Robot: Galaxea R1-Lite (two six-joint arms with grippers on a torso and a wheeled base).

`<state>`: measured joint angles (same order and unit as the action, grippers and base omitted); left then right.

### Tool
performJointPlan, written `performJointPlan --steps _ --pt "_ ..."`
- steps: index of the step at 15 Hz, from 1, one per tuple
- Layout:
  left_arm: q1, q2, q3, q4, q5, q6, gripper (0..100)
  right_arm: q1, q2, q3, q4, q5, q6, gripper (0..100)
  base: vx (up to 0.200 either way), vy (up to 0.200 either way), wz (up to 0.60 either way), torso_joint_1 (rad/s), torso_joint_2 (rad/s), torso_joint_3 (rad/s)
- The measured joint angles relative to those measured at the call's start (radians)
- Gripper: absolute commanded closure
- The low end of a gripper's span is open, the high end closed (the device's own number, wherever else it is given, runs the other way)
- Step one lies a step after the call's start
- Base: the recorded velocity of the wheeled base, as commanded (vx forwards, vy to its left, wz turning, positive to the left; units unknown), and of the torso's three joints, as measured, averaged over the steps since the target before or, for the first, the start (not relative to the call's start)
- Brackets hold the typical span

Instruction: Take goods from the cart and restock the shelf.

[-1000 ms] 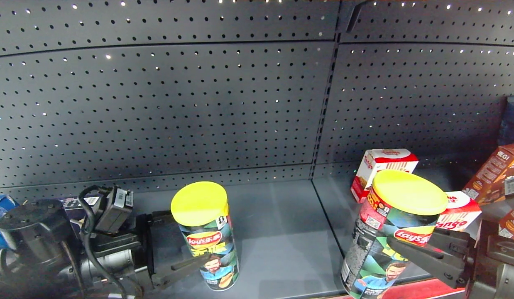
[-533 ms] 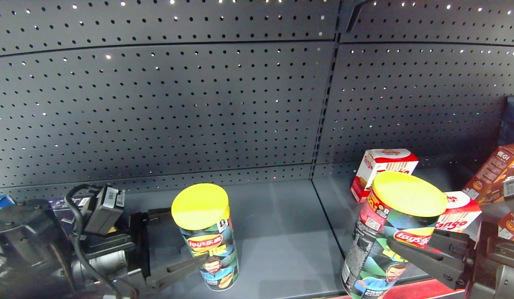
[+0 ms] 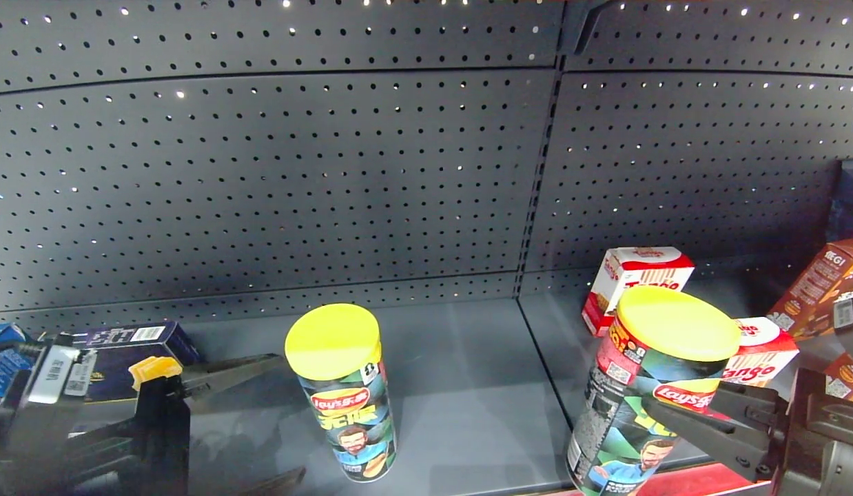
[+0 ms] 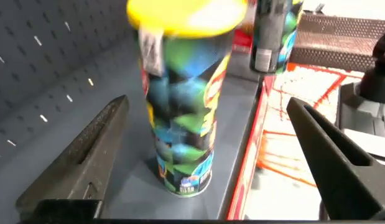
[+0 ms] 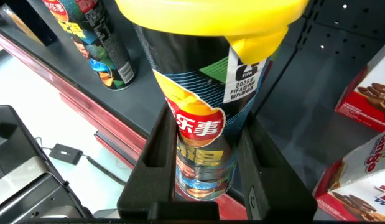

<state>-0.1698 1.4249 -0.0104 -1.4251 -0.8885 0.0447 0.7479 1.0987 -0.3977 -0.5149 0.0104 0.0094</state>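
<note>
Left gripper (image 3: 289,415) gapes wide beside the can (image 3: 344,406), not touching it. The can stands upright on the shelf (image 3: 468,386), with a yellow lid and a red logo. Right gripper (image 5: 208,158) clamps a second can (image 3: 647,386), tilted at the shelf's front edge near red-and-white boxes (image 3: 636,272).

Grey pegboard backing (image 3: 295,172), perhaps pale floor (image 5: 30,106)

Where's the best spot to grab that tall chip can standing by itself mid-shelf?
Probably around the middle of the round body of the tall yellow-lidded chip can, coming in level from the open front of the grey shelf, one finger each side. It stands upright with room on both sides, and the perforated back panel blocks the rear.
</note>
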Motion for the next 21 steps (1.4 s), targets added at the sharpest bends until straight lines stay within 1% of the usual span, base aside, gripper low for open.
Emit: performJointPlan --steps 1,2,3,6,7,8,11,14,15,16,18,20,21 --pt "0.003 -0.024 0.003 0.0 0.013 -0.002 0 0.0 0.0 0.003 -0.001 0.0 0.0 100 0.0 0.0 0.0 0.0 0.0 0.0" --pt "0.01 -0.05 0.005 0.0 0.053 -0.012 0 0.0 0.0 0.012 -0.001 0.001 0.0 100 0.0 0.0 0.0 0.0 0.0 0.0" --pt "0.018 -0.082 0.006 0.0 0.105 -0.032 0 0.001 -0.001 0.015 -0.001 -0.001 0.0 100 0.0 0.0 0.0 0.0 0.0 0.0" --pt "0.037 -0.191 0.007 0.002 0.288 -0.115 0 -0.002 -0.013 0.019 0.0 -0.004 0.0 100 0.0 0.0 0.0 0.0 0.0 0.0" --pt "0.043 -0.221 0.008 0.003 0.342 -0.134 0 -0.008 -0.017 0.02 0.0 0.0 0.0 100 0.0 0.0 0.0 0.0 0.0 0.0" --pt "0.049 -0.246 0.008 0.002 0.367 -0.143 0 -0.012 -0.019 0.022 0.0 0.0 0.0 100 0.0 0.0 0.0 0.0 0.0 0.0" --pt "0.106 -0.306 0.008 0.003 0.38 -0.147 0 -0.016 -0.025 0.023 0.0 -0.005 -0.001 100 0.0 0.0 0.0 0.0 0.0 0.0" --pt "0.204 -0.353 0.009 0.004 0.386 -0.148 0 -0.017 -0.032 0.015 -0.001 -0.007 -0.005 100 0.0 0.0 0.0 0.0 0.0 0.0" --pt "0.237 -0.367 0.009 0.005 0.387 -0.153 0 -0.017 -0.037 0.012 -0.002 -0.007 -0.005 100 0.0 0.0 0.0 0.0 0.0 0.0" --pt "0.266 -0.38 0.01 0.005 0.387 -0.167 0 -0.017 -0.043 0.012 -0.001 -0.007 -0.005 100 0.0 0.0 0.0 0.0 0.0 0.0" --pt "0.306 -0.411 0.01 0.005 0.396 -0.195 0 -0.02 -0.061 0.022 0.001 -0.007 -0.005 100 0.0 0.0 0.0 0.0 0.0 0.0" --pt "0.326 -0.446 0.01 0.044 0.404 -0.207 0 -0.02 -0.08 0.033 0.005 -0.008 -0.005 100 0.0 0.0 0.0 0.0 0.0 0.0" --pt "0.331 -0.482 0.01 0.109 0.406 -0.209 0 -0.021 -0.09 0.036 0.005 -0.008 -0.006 100 0.0 0.0 0.0 0.0 0.0 0.0"
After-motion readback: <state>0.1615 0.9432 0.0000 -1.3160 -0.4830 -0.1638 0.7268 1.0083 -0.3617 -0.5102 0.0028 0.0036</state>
